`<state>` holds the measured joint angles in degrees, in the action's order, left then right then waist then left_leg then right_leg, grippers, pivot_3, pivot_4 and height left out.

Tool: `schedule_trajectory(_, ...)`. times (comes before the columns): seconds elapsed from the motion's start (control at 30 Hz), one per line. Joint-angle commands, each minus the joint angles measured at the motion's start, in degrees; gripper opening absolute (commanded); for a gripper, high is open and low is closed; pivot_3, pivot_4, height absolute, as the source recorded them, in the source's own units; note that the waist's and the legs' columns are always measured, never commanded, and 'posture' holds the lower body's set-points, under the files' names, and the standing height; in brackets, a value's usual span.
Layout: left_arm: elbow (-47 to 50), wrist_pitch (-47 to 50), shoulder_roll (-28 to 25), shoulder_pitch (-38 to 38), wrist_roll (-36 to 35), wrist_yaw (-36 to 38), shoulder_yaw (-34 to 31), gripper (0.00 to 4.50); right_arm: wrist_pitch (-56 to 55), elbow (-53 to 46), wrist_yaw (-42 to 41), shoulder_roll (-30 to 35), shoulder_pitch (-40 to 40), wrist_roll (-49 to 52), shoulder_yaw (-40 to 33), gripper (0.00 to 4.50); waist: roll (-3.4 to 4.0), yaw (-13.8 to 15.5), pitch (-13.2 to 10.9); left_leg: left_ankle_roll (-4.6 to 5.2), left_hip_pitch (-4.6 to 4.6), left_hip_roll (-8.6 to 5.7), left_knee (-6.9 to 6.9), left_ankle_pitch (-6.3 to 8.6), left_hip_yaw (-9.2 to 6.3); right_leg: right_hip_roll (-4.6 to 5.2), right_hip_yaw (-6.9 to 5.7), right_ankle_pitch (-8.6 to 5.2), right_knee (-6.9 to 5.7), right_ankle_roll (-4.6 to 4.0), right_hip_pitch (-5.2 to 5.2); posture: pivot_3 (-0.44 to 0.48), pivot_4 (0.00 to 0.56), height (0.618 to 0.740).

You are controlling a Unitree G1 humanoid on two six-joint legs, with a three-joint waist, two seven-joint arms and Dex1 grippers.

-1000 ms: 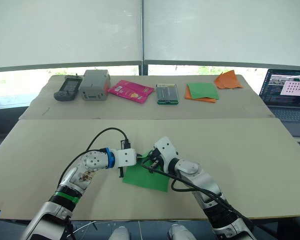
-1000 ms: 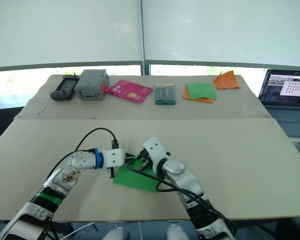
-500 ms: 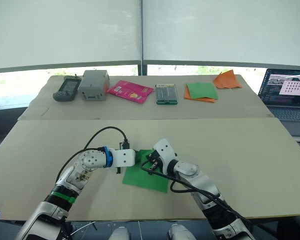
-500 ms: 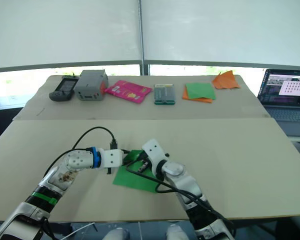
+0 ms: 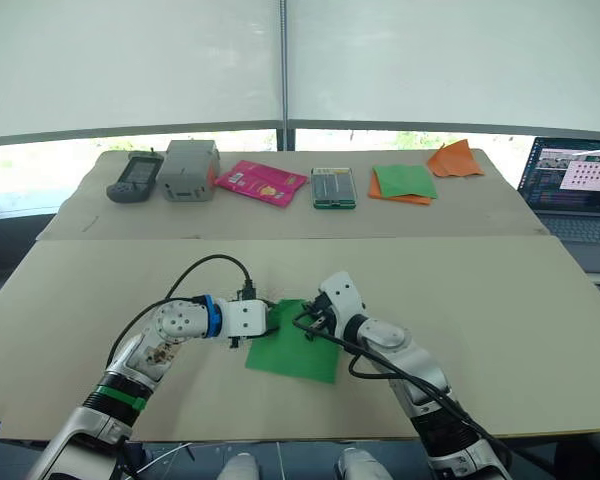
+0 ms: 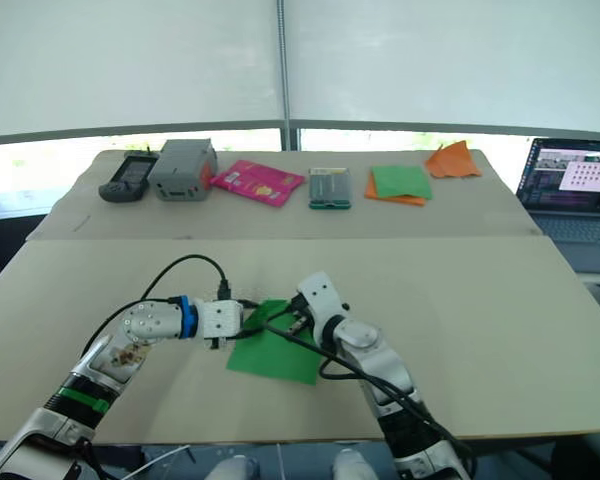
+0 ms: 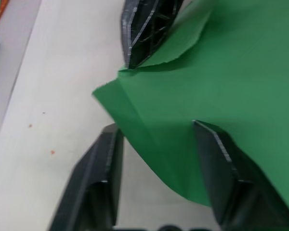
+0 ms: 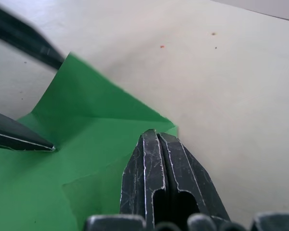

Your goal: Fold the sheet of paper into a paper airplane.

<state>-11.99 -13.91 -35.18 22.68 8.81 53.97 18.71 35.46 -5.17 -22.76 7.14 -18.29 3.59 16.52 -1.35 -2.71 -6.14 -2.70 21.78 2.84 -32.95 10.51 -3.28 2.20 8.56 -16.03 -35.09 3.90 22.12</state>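
The sheet of paper lies around the middle of the near table, mostly flat, with its far corner lifted where the two arms meet. The right gripper has its two black fingers pressed together, and the green edge runs in beneath them, so it appears to pinch the far corner; the paper shows a shallow crease running out from that pinch. The left gripper stands wide, one finger on the bare table and the other over the paper, straddling a raised folded flap without clamping it. The chief risk, as I judge it, is that thin paper held at one corner slides or swivels on the smooth table when the right arm pulls, so a fold lands crooked and the airplane comes out lopsided. If the left fingers close on the raised flap at a slant, they may set a stray crease or tear the edge; the two grippers are also close enough to knock each other. Farther back, on the far table, sit a handheld device, a grey box, a pink packet, a small green case, the green-and-orange stack and an orange pointed piece, all well apart from the work; a laptop stands at the right.
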Motion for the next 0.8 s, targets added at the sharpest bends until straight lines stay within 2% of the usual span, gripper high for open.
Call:
schedule_trajectory(0.03, -1.4, 0.3, -0.2, -1.3, 1.1, 2.0, 2.2, 0.86, -0.1, -3.2, 0.5, -0.7, 0.2, 1.3, -1.7, 0.00, 0.00, 0.1, 0.0, 0.00, -0.01, 0.00, 0.00, 0.00, 0.00, 0.00, 0.00, 0.00, 0.00, 0.00, 0.01, 0.000, 0.150, 0.740)
schedule_trajectory(0.1, -1.4, 0.1, -0.1, -1.4, 1.4, 2.2, 2.5, 0.21, 0.0, -3.6, 0.6, -0.7, 0.5, 1.5, -2.2, 0.00, 0.01, 0.2, 0.0, 0.00, -0.02, 0.00, -0.02, 0.00, 0.00, 0.00, 0.00, -0.01, 0.03, -0.03, 0.02, 0.000, 0.150, 0.740)
schedule_trajectory(0.13, -1.5, -0.2, -0.2, -1.4, 1.7, 2.2, 2.6, 0.08, 0.1, -3.8, 0.6, -0.7, 0.6, 1.5, -2.4, 0.00, 0.01, 0.2, 0.0, 0.00, -0.02, 0.00, -0.02, 0.00, 0.00, 0.00, 0.00, -0.02, 0.04, -0.03, 0.02, 0.000, 0.150, 0.740)
schedule_trajectory(0.37, -3.7, -0.7, -0.2, -0.3, 4.2, 0.7, 3.2, 0.08, 0.4, -5.8, 0.6, -1.1, 1.5, 1.9, -3.6, 0.00, 0.03, 0.3, 0.0, 0.00, -0.03, 0.00, -0.03, 0.00, 0.00, 0.00, 0.00, -0.02, 0.02, -0.03, 0.01, 0.000, 0.150, 0.740)
schedule_trajectory(0.53, -4.6, -0.7, -0.5, -0.1, 4.9, 1.0, 3.8, 0.08, 0.0, -7.4, -0.4, -1.1, 1.8, 2.2, -1.7, 0.00, 0.05, 0.4, 0.0, 0.00, -0.05, 0.00, -0.05, 0.00, 0.00, 0.00, 0.00, -0.02, 0.02, -0.03, 0.01, 0.000, 0.150, 0.740)
schedule_trajectory(0.8, -4.7, -0.5, -0.5, -0.2, 5.0, 0.7, 3.7, 0.08, 0.9, -0.9, 0.1, -1.4, 3.1, 0.7, 1.6, 0.00, 0.05, 0.4, 0.0, 0.00, -0.07, 0.00, -0.06, 0.00, 0.00, 0.00, 0.00, -0.02, 0.01, -0.03, -0.01, 0.000, 0.150, 0.740)
